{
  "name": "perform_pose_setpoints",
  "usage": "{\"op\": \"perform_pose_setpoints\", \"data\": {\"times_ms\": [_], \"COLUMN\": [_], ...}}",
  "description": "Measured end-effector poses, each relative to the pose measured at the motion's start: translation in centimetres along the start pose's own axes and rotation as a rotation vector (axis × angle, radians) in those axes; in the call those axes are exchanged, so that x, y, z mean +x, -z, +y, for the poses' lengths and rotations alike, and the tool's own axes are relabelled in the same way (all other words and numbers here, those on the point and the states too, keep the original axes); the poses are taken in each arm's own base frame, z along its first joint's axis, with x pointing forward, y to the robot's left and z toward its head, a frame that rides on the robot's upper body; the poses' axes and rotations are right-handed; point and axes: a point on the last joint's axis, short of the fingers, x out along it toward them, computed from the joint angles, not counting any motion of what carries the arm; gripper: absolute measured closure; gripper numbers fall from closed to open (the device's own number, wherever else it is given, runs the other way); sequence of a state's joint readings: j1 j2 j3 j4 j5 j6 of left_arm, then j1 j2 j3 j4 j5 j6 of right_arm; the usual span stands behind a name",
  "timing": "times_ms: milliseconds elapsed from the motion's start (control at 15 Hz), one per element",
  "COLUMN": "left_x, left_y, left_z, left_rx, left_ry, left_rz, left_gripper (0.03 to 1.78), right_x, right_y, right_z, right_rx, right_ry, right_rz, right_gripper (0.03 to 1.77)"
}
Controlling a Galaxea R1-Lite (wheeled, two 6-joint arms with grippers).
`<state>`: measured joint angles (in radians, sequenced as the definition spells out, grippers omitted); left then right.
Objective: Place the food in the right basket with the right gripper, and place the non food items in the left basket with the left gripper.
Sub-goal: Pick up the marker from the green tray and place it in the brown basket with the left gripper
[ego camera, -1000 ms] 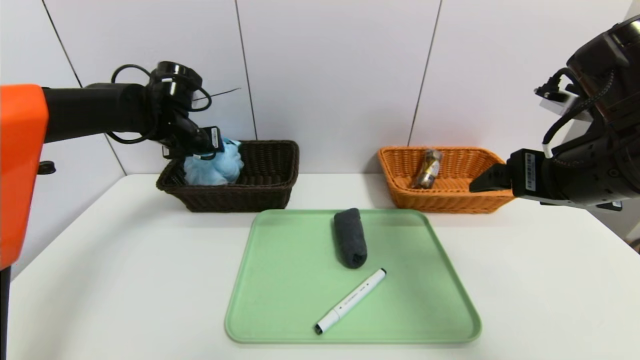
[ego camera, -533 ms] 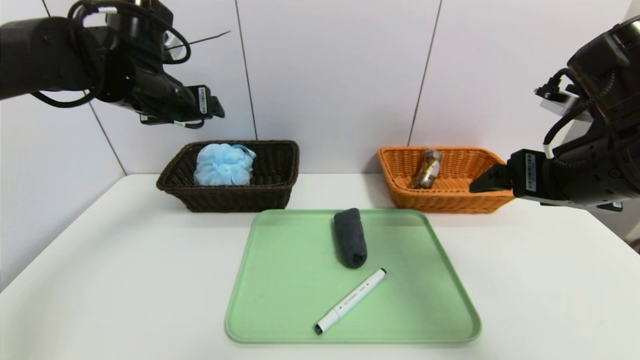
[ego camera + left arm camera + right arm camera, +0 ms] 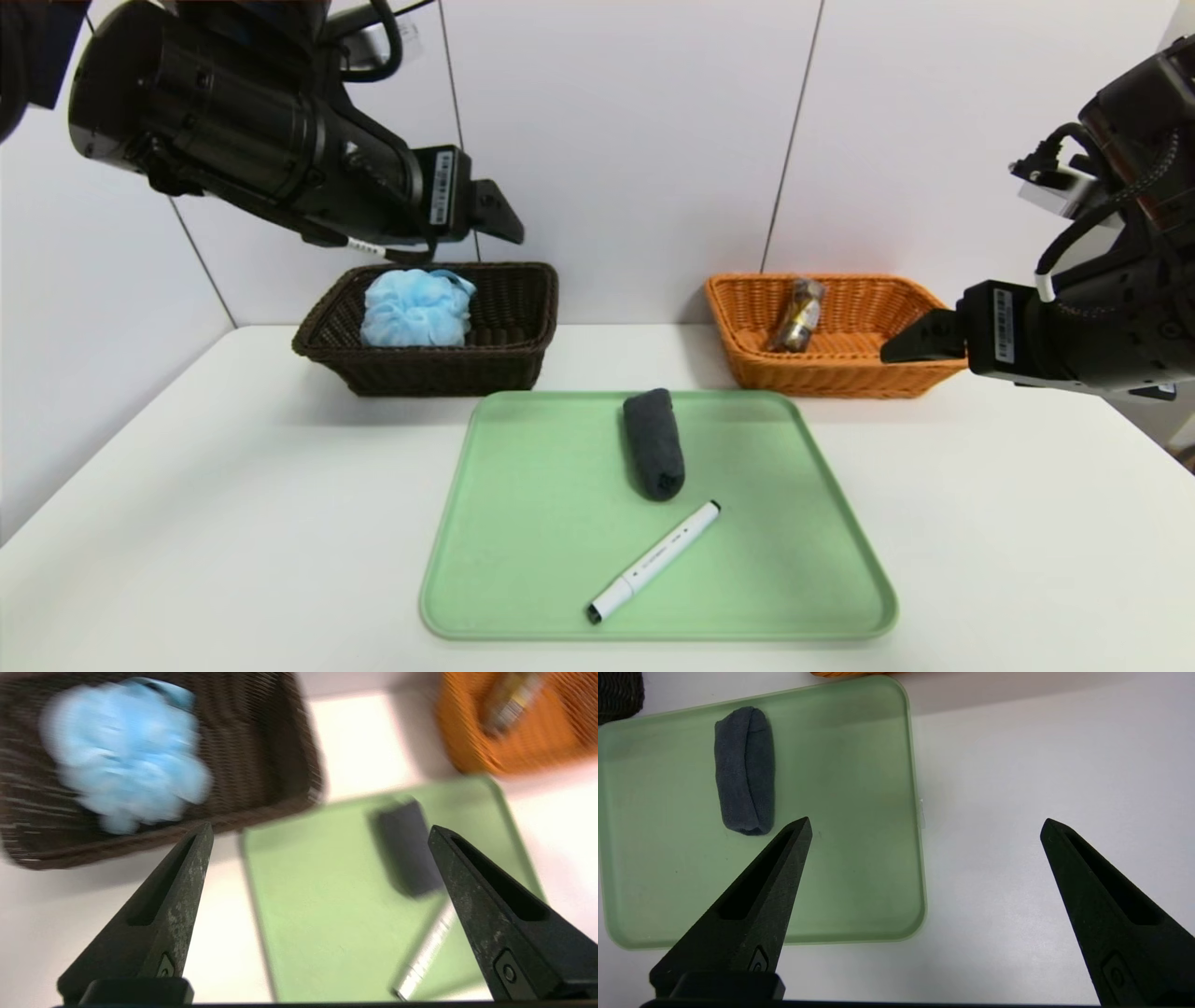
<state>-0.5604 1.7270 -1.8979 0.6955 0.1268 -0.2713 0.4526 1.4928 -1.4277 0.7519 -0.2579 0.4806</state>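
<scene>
A light blue bath pouf (image 3: 415,308) (image 3: 124,763) lies in the dark brown left basket (image 3: 509,359) (image 3: 280,756). A wrapped snack (image 3: 798,313) (image 3: 511,700) leans inside the orange right basket (image 3: 840,373) (image 3: 537,751). On the green tray (image 3: 523,560) (image 3: 317,914) (image 3: 840,812) lie a rolled dark grey cloth (image 3: 653,443) (image 3: 406,847) (image 3: 745,770) and a white marker (image 3: 653,562) (image 3: 427,963). My left gripper (image 3: 504,219) (image 3: 320,830) hangs open and empty, high above the left basket's right end. My right gripper (image 3: 910,341) (image 3: 924,823) is open and empty, raised at the table's right side before the orange basket.
A white table (image 3: 233,513) carries everything, with bare surface left and right of the tray. A white panelled wall (image 3: 635,140) stands close behind both baskets.
My left gripper let go of the blue pouf in the left basket, opened, then rose and swung rightward toward the tray. The right arm barely moved.
</scene>
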Motion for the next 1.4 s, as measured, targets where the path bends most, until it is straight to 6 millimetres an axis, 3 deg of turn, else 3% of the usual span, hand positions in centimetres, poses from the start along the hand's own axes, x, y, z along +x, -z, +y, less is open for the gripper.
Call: {"op": "perform_pose_setpoints", "data": {"times_ms": [267,600,933,1400], "left_x": [0.5,1.8,1.9,3.4], "left_y": [3.8,9.2,11.2,12.7], "left_z": [-2.2,-4.9,-7.8,-8.5], "left_rx": [0.106,0.316,0.302,0.330], "left_ry": [0.285,0.511,0.585,0.580], "left_rz": [0.133,0.125,0.196,0.235], "left_gripper": [0.15,0.14,0.12,0.12], "right_x": [-0.6,-0.6,-0.1,1.2], "right_y": [0.1,0.8,1.3,-1.2], "right_z": [-0.1,-0.5,-1.0,-1.4], "right_rx": [0.001,-0.050,-0.302,-0.360], "right_ry": [-0.006,0.013,0.037,-0.123], "right_rz": [-0.013,0.023,0.091,0.084], "right_gripper": [0.11,0.11,0.10,0.10]}}
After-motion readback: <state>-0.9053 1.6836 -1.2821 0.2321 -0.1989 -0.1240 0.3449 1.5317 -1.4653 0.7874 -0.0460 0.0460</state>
